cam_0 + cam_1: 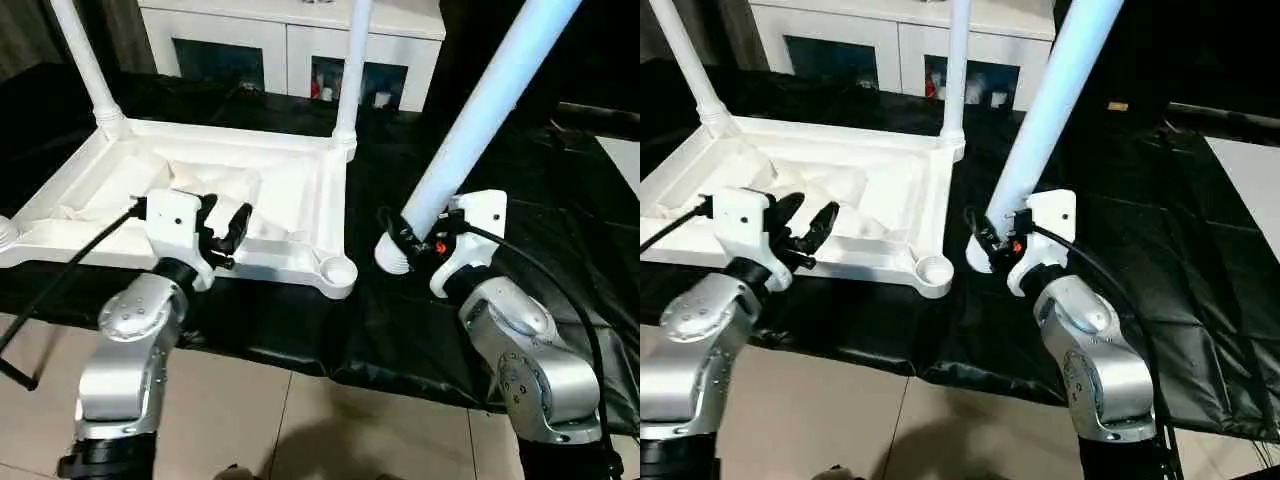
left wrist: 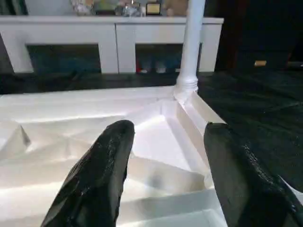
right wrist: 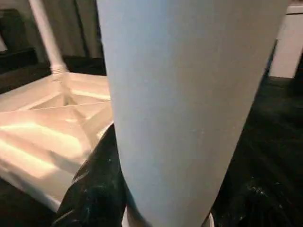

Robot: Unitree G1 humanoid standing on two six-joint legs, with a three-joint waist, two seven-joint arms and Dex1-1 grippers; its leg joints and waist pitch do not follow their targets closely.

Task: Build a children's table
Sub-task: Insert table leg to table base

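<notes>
Right gripper [image 1: 408, 243] clamps the threaded base of a long white tapered plastic leg [image 1: 480, 120], tilted, just beside the empty round corner socket [image 1: 341, 271]. Left gripper [image 1: 225, 232] stands wide, empty, over the upturned white ribbed tabletop [image 1: 300, 190]. Misaligned insertion risks cross-threading. Two fitted legs [image 1: 352, 70] stand beyond.
</notes>
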